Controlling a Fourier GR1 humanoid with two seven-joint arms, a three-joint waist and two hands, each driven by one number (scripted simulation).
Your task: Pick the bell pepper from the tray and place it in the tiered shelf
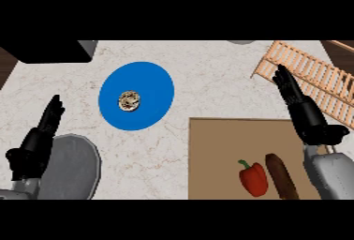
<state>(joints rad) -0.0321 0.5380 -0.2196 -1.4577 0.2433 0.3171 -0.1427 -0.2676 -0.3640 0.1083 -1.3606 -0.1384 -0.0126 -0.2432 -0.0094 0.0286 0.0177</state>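
A red bell pepper (254, 179) with a green stem lies on the brown tray (214, 154) at the lower right, beside a dark brown sausage-like item (281, 176). The wooden slatted tiered shelf (318, 75) stands at the upper right. My right hand (302, 110) is open, fingers straight and pointing up toward the shelf's near edge, above and to the right of the pepper. My left hand (40, 136) rests open at the lower left, fingers up, far from the tray.
A blue plate (155, 79) holding a small round cookie-like item (129, 101) sits at centre left. A grey round plate (76, 168) lies under my left forearm. A dark appliance (48, 50) fills the top left corner.
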